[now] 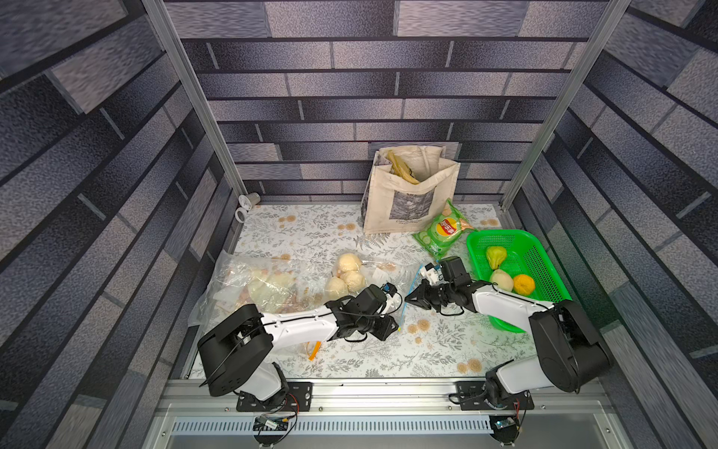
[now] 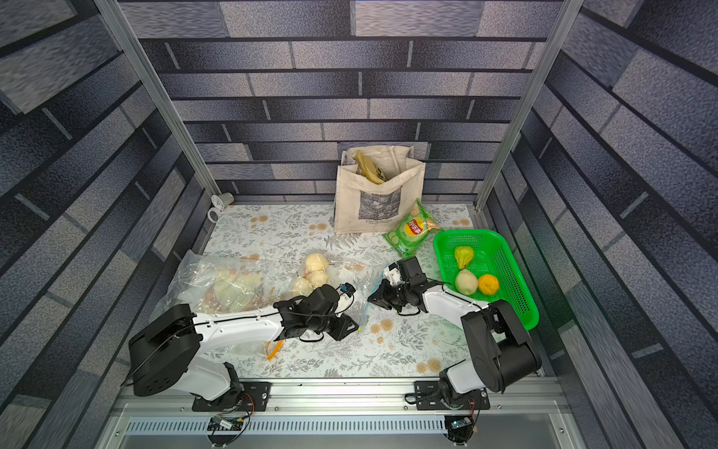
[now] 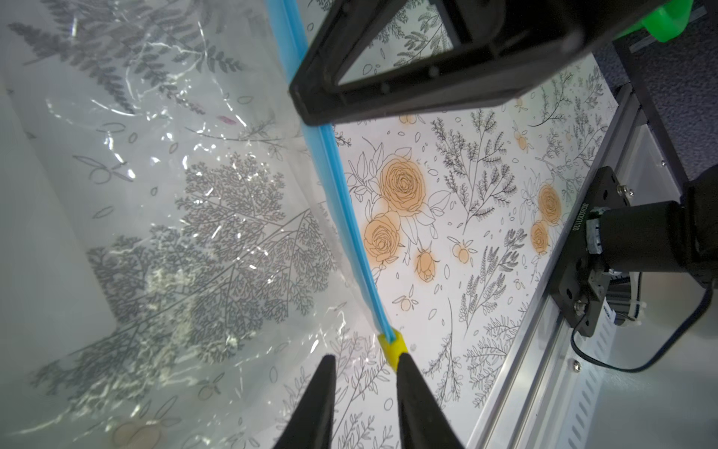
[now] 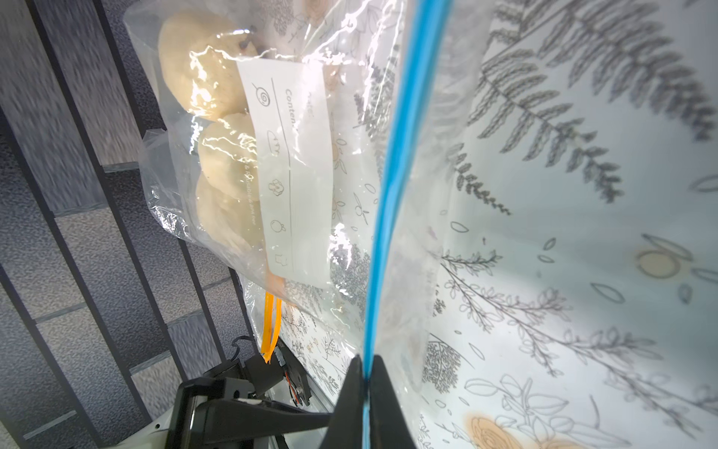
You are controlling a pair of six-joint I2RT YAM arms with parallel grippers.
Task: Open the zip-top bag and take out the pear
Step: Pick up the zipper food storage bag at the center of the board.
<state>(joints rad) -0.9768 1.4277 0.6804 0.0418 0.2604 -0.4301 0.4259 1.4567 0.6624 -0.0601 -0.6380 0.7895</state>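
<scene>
The clear zip-top bag lies mid-table, with three pale yellow pears inside, seen through the plastic in the right wrist view as pears. Its blue zip strip runs taut between my grippers. My right gripper is shut on the middle of the strip; in both top views it sits right of the bag. My left gripper is open at the near end. The yellow slider rests against one fingertip; only tablecloth shows between the fingers.
A green basket at the right holds two pears and an orange. A chips bag and a canvas tote stand behind. A second clear bag of food lies left, under my left arm. A cup sits in the back-left corner.
</scene>
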